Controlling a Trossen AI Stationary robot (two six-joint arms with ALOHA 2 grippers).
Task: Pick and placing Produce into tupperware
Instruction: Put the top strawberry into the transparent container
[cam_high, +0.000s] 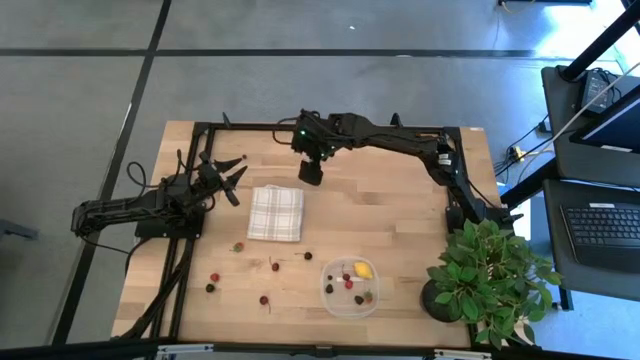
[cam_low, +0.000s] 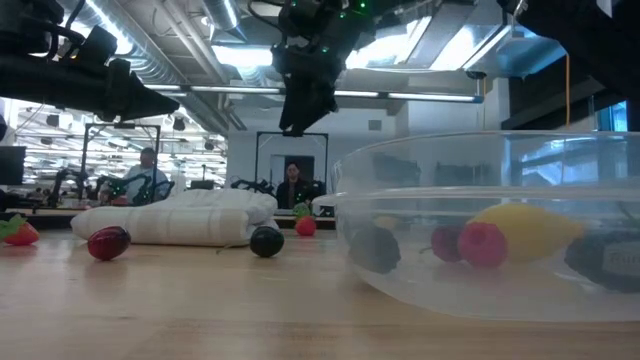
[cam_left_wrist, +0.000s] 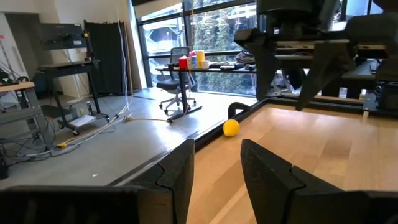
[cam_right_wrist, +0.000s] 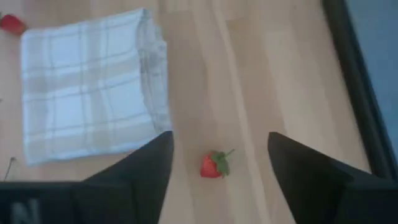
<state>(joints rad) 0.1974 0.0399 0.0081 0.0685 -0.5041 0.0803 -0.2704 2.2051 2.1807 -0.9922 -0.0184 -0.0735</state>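
Hanging over a small red strawberry (cam_right_wrist: 213, 165) beside the checked cloth (cam_right_wrist: 87, 87), the right claw (cam_right_wrist: 217, 165) is wide apart; the left claw (cam_left_wrist: 214, 171) waits, fingers apart, empty.

Even overhead light, ceiling strips glare in low view; tupperware (cam_low: 490, 225) close and soft, right wrist view blurry, shadows faint.

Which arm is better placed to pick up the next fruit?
Right. The right gripper hangs open directly over a strawberry beside the checked cloth. The left gripper waits at the table's left edge, above no fruit.
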